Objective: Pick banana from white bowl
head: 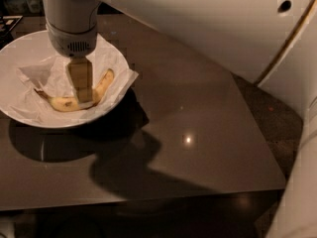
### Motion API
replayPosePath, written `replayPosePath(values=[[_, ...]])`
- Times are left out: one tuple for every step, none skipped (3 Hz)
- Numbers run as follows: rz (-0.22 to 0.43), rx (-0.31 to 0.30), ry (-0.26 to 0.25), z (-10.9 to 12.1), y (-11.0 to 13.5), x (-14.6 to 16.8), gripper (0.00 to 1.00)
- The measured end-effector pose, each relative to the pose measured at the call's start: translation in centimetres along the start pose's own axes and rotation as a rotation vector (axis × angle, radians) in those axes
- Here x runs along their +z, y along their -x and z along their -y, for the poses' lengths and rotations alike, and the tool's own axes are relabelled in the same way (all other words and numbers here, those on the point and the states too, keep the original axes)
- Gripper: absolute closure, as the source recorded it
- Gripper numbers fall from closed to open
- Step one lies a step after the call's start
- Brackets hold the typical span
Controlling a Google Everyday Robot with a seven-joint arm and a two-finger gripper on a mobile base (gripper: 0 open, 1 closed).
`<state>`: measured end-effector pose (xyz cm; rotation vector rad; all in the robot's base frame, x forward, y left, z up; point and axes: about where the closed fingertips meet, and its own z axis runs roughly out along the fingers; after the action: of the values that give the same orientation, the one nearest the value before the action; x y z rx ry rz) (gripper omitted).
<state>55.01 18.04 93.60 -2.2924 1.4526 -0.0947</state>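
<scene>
**Gripper low inside the white bowl**
The banana lay on crumpled paper in the bowl, with the gripper over its middle; whether it had closed was unclear. Best a centred, firm hold, then a straight lift.

A glossy dark-brown tabletop fills the view, with a small glint of light near centre toward 5 o'clock. Dark speckled floor shows at 3 o'clock. The gripper hangs at 10 o'clock.
</scene>
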Motion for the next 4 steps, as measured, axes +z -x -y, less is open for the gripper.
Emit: replayPosePath(values=[[0.011, 0.012, 0.033, 0.1, -0.6, 0.7, 0.18], [0.014, 0.016, 0.066, 0.1, -1.0, 1.4, 0.41], [0.015, 0.02, 0.107, -0.1, -1.4, 2.7, 0.65], [0.013, 0.025, 0.164, -0.6, -1.8, 4.5, 0.77]])
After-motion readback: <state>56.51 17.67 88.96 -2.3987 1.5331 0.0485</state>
